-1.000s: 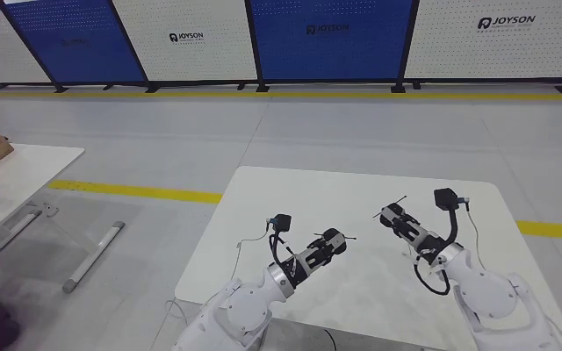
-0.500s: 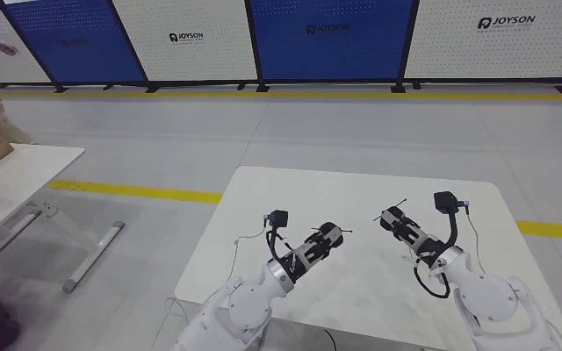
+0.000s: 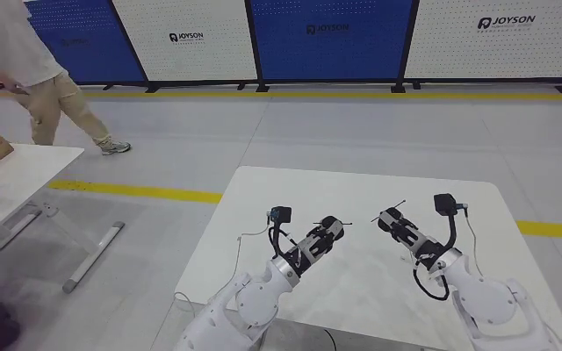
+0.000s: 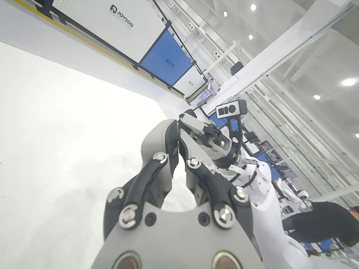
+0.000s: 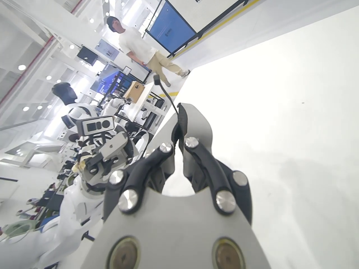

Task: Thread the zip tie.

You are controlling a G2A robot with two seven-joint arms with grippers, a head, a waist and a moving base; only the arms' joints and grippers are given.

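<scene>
right gripper (image 5: 179, 112) is up over the white table (image 5: 280, 99), fingers pressed together and pinching the black zip tie (image 5: 165, 92). the strap pokes out past the fingertips, with its small square head at the free end, up in the air. from the top view the tie is a thin dark line slanting off that gripper. left gripper (image 4: 177, 134) faces it across a gap, near but apart, fingers closed tight. whether anything sits between them, can't tell.
</scene>
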